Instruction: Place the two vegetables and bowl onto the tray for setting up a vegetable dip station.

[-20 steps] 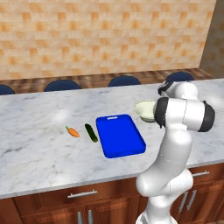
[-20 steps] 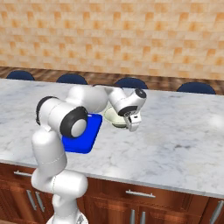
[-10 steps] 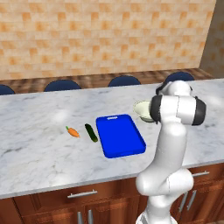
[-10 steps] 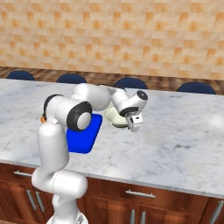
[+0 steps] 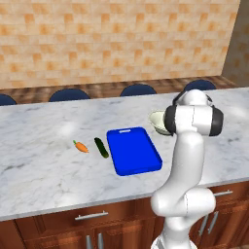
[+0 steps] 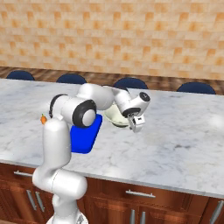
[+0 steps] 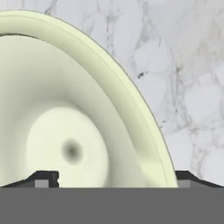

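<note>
The cream bowl [image 5: 158,121] sits on the marble counter just right of the blue tray [image 5: 133,151], partly behind my arm. The cucumber [image 5: 101,147] and the carrot [image 5: 80,146] lie left of the tray. In the right base view my gripper [image 6: 136,126] hangs at the right edge of the bowl [image 6: 113,116]. The hand view shows the bowl [image 7: 65,131] from close above. My gripper [image 7: 113,180] is open and straddles the rim, with one fingertip [image 7: 42,179] over the inside and the other outside over the counter.
Dark blue stool tops [image 5: 138,90] line the far side of the counter [image 5: 44,170]. The tray [image 6: 85,136] and the carrot [image 6: 43,119] show past my arm in the right base view. Bare marble lies right of the bowl.
The gripper has sunk a little at the bowl's right edge, and the elbow has swung upright. The bowl has tipped a little; the tray and the vegetables have not moved.
</note>
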{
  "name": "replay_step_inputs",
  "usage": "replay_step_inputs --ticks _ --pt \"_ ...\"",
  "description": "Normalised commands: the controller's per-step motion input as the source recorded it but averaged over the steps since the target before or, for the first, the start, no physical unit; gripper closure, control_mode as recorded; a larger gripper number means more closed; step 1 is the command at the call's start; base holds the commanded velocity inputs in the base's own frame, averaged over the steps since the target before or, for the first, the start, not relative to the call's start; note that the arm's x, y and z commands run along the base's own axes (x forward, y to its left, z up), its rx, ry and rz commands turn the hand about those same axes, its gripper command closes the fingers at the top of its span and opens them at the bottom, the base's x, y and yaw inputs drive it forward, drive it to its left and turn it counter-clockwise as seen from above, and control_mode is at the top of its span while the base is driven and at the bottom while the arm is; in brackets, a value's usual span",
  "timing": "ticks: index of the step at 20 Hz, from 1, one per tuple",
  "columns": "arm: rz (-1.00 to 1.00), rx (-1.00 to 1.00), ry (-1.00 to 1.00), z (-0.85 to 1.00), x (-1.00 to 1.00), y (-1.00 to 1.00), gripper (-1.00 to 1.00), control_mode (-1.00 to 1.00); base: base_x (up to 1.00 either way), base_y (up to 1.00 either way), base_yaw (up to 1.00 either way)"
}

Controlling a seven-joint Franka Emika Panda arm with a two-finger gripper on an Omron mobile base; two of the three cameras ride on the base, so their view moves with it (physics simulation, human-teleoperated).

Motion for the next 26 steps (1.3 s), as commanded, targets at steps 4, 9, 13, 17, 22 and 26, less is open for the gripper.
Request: replay_step_inputs --ticks 4,9,13,17,22,26 --pt "0.00 0.02 0.00 -0.08 0.05 0.00 1.00 -1.00 0.00 0.00 0.00" --pt "0.00 0.04 0.00 0.00 0.00 0.00 1.00 -1.00 0.00 0.00 0.00" --pt "0.01 0.03 0.00 0.10 0.00 0.00 1.00 -1.00 0.00 0.00 0.00" --pt "0.08 0.01 -0.05 0.25 0.00 0.00 1.00 -1.00 0.00 0.00 0.00" --pt "0.14 0.00 -0.12 0.29 -0.03 0.02 1.00 -1.00 0.00 0.00 0.00" --pt "0.14 0.00 -0.25 0.30 -0.07 0.05 1.00 -1.00 0.00 0.00 0.00"
